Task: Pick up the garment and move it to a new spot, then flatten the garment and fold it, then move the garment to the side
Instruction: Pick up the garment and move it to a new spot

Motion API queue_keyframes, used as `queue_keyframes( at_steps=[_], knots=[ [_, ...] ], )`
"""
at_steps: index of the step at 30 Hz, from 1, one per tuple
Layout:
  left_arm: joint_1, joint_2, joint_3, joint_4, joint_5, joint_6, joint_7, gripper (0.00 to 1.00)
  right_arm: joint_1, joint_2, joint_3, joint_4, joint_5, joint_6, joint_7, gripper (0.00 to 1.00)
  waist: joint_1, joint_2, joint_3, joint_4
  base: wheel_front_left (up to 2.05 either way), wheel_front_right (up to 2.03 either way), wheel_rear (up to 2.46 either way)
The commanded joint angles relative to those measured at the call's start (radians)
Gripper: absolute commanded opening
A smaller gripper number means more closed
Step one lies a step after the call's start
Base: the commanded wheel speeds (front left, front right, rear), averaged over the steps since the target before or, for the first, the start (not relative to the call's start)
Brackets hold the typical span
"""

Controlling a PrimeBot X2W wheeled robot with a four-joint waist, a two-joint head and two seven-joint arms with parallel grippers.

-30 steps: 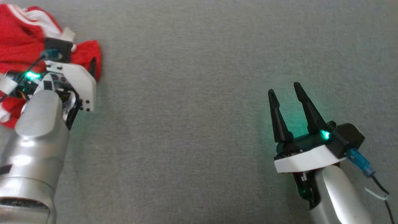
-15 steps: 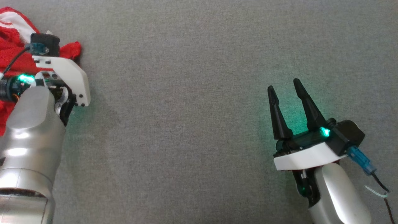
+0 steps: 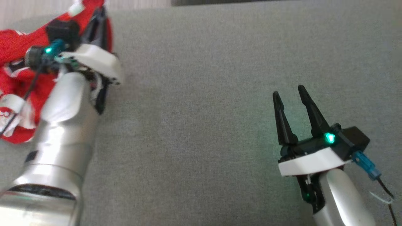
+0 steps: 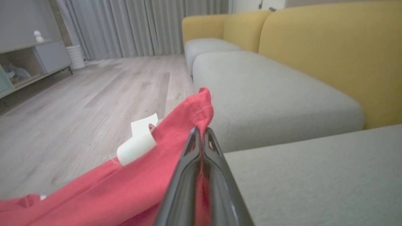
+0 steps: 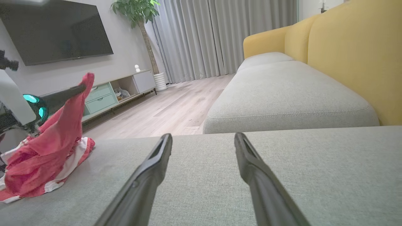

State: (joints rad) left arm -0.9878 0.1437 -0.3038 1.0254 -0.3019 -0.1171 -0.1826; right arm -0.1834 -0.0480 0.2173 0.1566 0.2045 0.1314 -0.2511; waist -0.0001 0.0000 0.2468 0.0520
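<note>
left tool [image 4: 201, 130] pinches the red garment [image 4: 125, 188] by a corner, cloth draping below.

The garment [image 3: 15, 44] lies heaped at the far left of the seat [image 3: 194, 125], one corner raised and pinched in the left gripper [image 4: 201, 131]. The right gripper [image 3: 289, 91] hangs over the seat's near right, well apart from both. Beyond the seat's far edge lie floor [image 4: 78, 103] and a second cushion [image 4: 267, 94], with a backrest [image 4: 329, 56] along its right.

Garment [image 3: 12, 47] cut by left edge, partly behind left forearm [image 3: 62, 125].
</note>
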Motion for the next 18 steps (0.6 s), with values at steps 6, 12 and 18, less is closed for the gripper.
queue_keyframes(
  at_steps=[6, 12, 18],
  knots=[
    [-0.034, -0.055, -0.047, -0.181, -0.036, -0.012, -0.058, 0.00, 0.041, -0.002, 0.019, -0.023, 0.025, -0.001, -0.011, 1.00, 0.0001, 0.0000, -0.087, -0.025, 0.00, 0.00, 0.00],
    [-0.015, -0.087, -0.126, -0.312, -0.078, -0.013, -0.035, 0.00, 0.047, -0.002, 0.029, -0.029, 0.043, -0.001, -0.011, 1.00, 0.0001, 0.0000, -0.109, -0.084, 0.00, 0.00, 0.00],
    [-0.008, -0.093, -0.200, -0.404, -0.120, 0.014, 0.007, 0.00, 0.035, -0.002, 0.061, -0.037, 0.070, -0.001, -0.011, 1.00, 0.0001, 0.0000, -0.103, -0.187, 0.00, 0.00, 0.00]
  ],
)
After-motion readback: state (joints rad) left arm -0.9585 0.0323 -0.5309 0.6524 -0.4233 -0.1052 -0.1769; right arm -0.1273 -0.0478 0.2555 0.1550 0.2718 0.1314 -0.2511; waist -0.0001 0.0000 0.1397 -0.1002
